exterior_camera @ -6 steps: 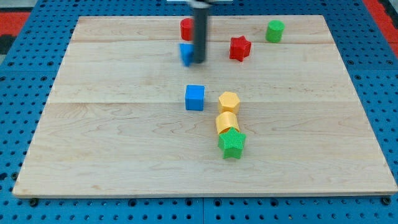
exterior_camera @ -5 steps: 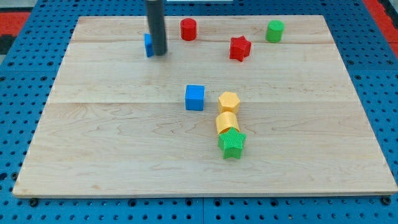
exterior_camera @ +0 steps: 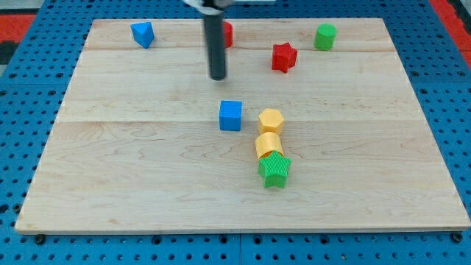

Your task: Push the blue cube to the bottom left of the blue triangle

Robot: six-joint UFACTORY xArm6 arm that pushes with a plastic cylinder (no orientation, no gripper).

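The blue cube (exterior_camera: 230,115) sits near the middle of the wooden board. The blue triangle (exterior_camera: 143,34) lies at the view's top left, far from the cube. My tip (exterior_camera: 218,77) stands above the cube, a little to its left, with a clear gap between them. It touches no block.
A red cylinder (exterior_camera: 227,34) is partly hidden behind the rod. A red star (exterior_camera: 284,57) and a green cylinder (exterior_camera: 325,36) lie at the top right. A yellow hexagon, a yellow cylinder and a green star (exterior_camera: 274,169) stand in a column just right of the cube.
The blue triangle has been pushed from beside the red cylinder to the board's top left. My tip went left with it, then came back right to just above the blue cube.
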